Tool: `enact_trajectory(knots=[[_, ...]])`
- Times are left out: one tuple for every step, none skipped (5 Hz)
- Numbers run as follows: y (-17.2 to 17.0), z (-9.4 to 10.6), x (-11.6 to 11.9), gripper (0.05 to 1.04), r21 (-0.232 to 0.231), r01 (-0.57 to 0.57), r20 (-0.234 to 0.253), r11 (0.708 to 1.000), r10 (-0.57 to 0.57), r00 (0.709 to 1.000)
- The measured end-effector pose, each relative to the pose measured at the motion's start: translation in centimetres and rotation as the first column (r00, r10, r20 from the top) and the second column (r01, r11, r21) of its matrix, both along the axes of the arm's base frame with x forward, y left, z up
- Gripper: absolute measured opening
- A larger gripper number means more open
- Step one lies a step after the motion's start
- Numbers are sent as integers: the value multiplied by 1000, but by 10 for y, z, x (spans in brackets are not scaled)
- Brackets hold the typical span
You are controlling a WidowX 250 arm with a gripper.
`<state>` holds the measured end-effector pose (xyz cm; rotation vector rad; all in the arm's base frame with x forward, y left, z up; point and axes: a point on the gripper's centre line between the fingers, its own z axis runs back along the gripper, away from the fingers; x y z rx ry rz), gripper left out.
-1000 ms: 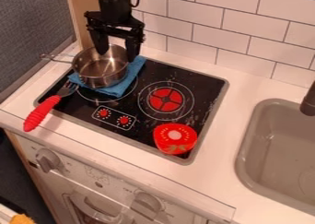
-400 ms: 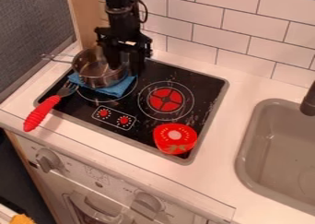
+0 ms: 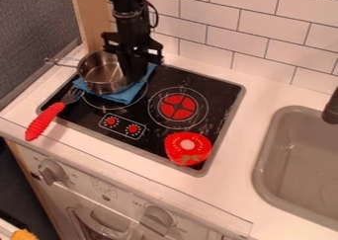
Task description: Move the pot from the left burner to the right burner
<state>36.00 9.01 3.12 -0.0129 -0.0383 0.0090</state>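
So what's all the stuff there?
Glossy stovetop: one, black, in white counter
Metal pot: one, silver, stovetop's left
Folded cloth: one, blue, under pot
Toy fork: one, red-handled, stovetop's left edge
Toy tomato half: one, red, stovetop's front right
Round burner: one, red, right of pot
Small dials: two, red, near stovetop's front
Big knobs: two, grey, below counter
Sink: one, grey, right
Faucet: one, dark, over sink
Tiled wall: one, white, behind stovetop
Fuzzy thing: one, orange, bottom left
Robot arm, hand: one each, black, at pot
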Motion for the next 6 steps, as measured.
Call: enact_trajectory(knots=[[-1,4,-3,83,-4,1,1,1000,-1,1000],[-9,33,-8,74,0,27,42,1000,-27,999],[-56,56,-9,69,7,167,88,986,-167,982],[-102,56,-7,69,44,302,86,952,-305,948],[-132,49,-6,68,99,393,74,914,-400,913],[-147,25,-8,68,117,443,18,889,-448,894]])
